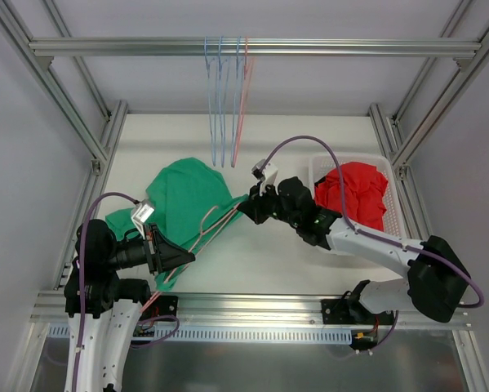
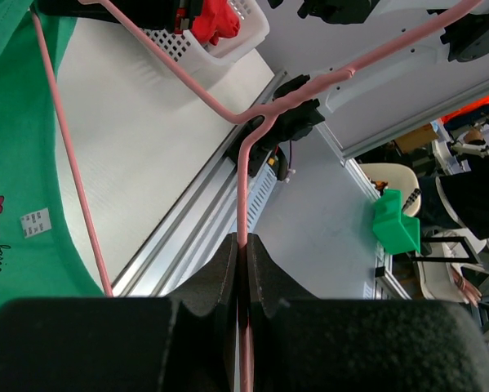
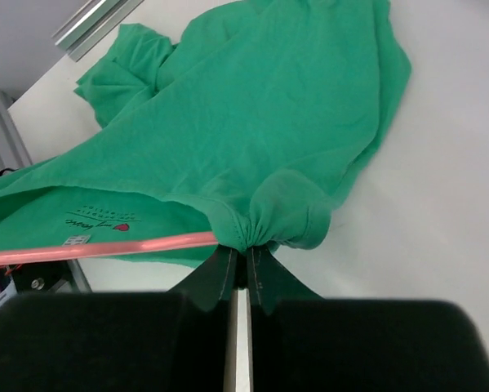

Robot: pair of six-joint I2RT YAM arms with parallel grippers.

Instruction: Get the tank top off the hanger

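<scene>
Left fingers [image 2: 220, 278] clenched on hanger [image 2: 242, 204]; right fingers [image 3: 215, 273] pinching soft, light tank top [image 1: 187, 192] bunched strap, 3 o'clock edge.

A white slatted basket [image 1: 396, 214] sits just right of the right pincer [image 1: 246, 209], holding a crumpled red cloth [image 1: 358, 192]. Beyond that pincer, farther up the white table [image 1: 162, 139], spare hangers [image 1: 220, 98], blue and one pink, hang from the overhead rail [image 1: 350, 47]. Past the tip of the left pincer [image 2: 244, 245], off the table, stands a green block [image 2: 393, 220].
</scene>
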